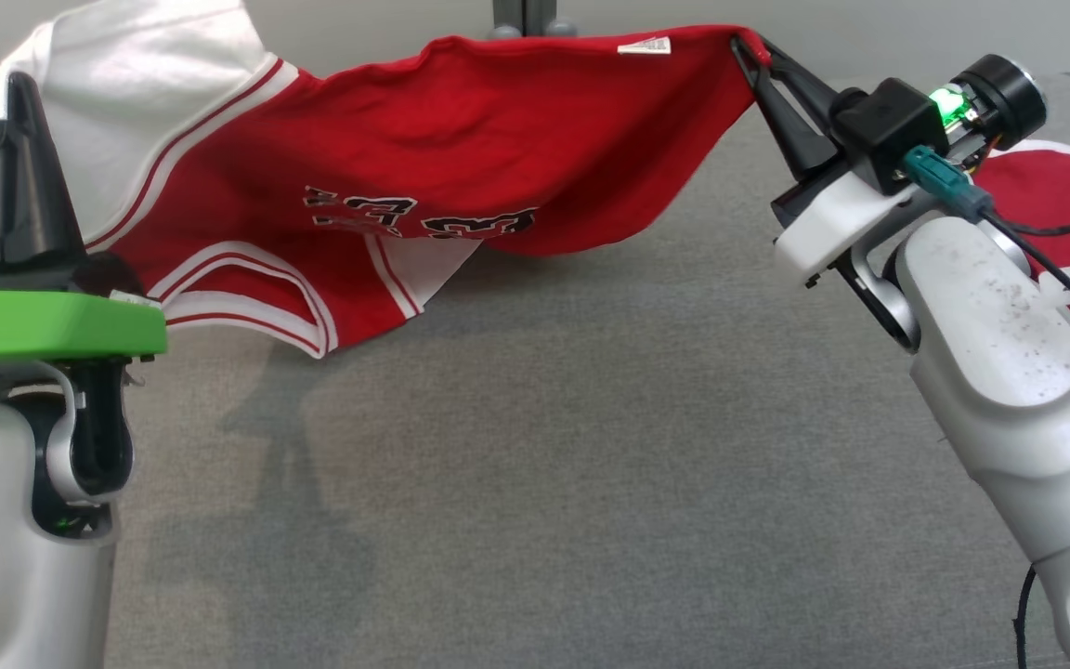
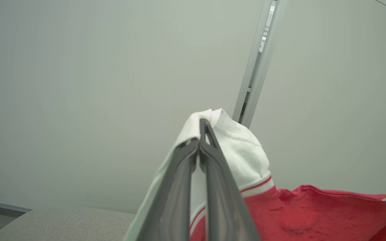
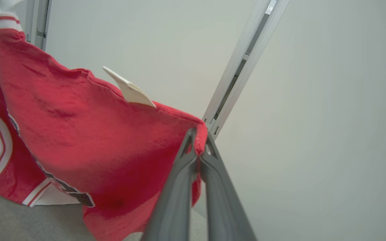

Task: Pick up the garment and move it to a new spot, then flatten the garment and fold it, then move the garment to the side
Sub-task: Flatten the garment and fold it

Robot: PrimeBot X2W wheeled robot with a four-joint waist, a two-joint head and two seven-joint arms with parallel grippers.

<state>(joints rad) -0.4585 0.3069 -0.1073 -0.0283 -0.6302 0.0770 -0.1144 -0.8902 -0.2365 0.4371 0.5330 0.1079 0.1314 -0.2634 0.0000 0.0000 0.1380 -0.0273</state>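
Counted one garment (image 1: 498, 139): a red jersey with a white sleeve, white-and-red striped trim and black-outlined lettering (image 1: 424, 218). Hung stretched across the upper part of the head view, from upper left to upper right, sagging in the middle above the grey counter (image 1: 535, 483). Counted one white label (image 1: 644, 45) on its top edge, right of centre.

Counted two tools. Found the left tool (image 1: 17, 88) at the left edge of the head view, pointing up, fingers pressed together and pinching the white sleeve. Saw the same in the left wrist view: left tool (image 2: 199, 134) at centre, clamped tight on a bunched white fold, red body of the garment (image 2: 313, 214) spreading to the lower right.

Found the right tool (image 1: 750, 51) at upper right, angled up and to the left, fingers closed on the red corner of the garment. Saw the same in the right wrist view: right tool (image 3: 198, 140) at centre, tips nipping a rolled red edge, garment (image 3: 79, 140) draping away to the left, label (image 3: 129, 90) sticking up from the top edge.

Counted one more patch of red cloth (image 1: 1046, 186) with a white edge at the far right, behind the right forearm; could not tell whether a second garment or part of the first.

Noted one pale wall (image 2: 79, 83) and one metal upright (image 2: 256, 67) behind.
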